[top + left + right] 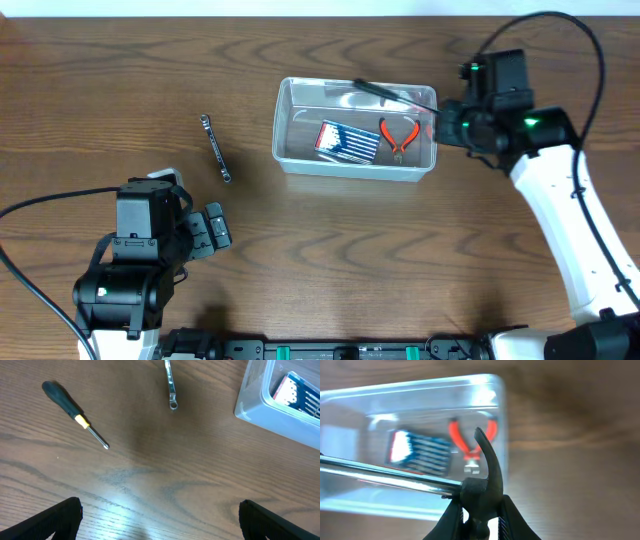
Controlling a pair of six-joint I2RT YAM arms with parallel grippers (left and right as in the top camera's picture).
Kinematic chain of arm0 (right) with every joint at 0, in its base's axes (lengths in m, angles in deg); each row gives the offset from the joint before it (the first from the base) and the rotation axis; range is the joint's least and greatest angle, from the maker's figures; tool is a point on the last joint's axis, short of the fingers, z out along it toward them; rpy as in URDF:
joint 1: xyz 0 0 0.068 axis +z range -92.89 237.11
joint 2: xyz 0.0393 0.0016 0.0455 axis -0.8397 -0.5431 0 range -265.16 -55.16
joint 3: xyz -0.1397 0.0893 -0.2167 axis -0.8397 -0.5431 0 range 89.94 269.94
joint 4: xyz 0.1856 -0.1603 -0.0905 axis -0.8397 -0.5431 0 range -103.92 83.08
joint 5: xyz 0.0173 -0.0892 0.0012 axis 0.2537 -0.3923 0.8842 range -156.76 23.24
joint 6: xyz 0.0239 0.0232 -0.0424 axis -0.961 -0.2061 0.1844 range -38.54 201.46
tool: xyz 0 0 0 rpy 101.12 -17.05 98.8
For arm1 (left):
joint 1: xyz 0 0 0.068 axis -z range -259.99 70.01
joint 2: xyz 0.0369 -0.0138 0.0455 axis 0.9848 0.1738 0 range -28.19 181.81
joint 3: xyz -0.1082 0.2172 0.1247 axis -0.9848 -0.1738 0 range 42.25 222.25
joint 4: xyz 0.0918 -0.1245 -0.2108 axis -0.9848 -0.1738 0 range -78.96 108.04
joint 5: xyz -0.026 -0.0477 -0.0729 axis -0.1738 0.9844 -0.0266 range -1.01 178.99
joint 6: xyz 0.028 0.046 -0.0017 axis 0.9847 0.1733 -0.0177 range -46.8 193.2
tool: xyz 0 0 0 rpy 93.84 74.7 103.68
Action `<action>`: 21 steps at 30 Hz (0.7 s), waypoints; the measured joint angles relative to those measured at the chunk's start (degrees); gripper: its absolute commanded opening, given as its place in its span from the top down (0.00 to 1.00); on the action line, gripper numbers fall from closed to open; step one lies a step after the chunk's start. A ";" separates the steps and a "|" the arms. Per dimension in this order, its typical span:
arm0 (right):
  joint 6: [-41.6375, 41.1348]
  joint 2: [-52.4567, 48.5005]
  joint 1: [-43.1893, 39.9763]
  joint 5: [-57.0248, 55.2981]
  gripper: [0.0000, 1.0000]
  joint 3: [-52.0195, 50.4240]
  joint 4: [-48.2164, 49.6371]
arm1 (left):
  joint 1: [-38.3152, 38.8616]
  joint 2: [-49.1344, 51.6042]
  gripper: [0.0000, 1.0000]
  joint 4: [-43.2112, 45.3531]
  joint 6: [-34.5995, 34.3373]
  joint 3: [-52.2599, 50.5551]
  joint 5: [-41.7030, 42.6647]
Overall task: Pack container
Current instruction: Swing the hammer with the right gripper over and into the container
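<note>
The container (pixel 290 160) is a clear plastic tub at the table's middle back; it holds a blue striped pack (pixel 348 141) and red-handled pliers (pixel 400 135). My right gripper (pixel 442 122) hovers at its right end, shut on the dark head of a hammer (pixel 485 470). The hammer's chrome shaft (pixel 385 474) reaches left over the container (pixel 420 390), whose contents show blurred below. My left gripper (pixel 215 228) is open and holds nothing, over bare wood at the front left; in its wrist view the gripper (pixel 160 520) faces the container's corner (pixel 250 407).
A small metal wrench (pixel 215 148) lies left of the container, also in the left wrist view as the wrench (pixel 171 385). A screwdriver (pixel 70 407) with a dark handle and yellow collar lies on the wood left of it; the overhead view does not show it.
</note>
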 measured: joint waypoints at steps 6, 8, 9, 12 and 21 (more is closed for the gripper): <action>-0.02 -6.38 4.90 0.02 0.99 0.48 1.84 | 0.00 0.00 0.02 0.04 0.00 0.00 0.00; -0.02 -9.55 5.79 0.02 0.99 0.48 3.41 | 0.00 0.00 0.02 0.02 0.00 0.00 0.00; 0.00 -11.34 6.10 0.00 0.99 0.48 4.22 | 0.00 0.00 0.02 0.02 0.00 0.00 0.00; 0.00 -15.69 6.54 0.02 0.99 0.48 6.34 | 0.00 0.00 0.02 0.02 0.00 0.00 0.00; 0.24 -23.80 6.25 -2.36 0.99 0.46 7.72 | 0.00 0.00 0.02 0.00 0.00 0.00 0.00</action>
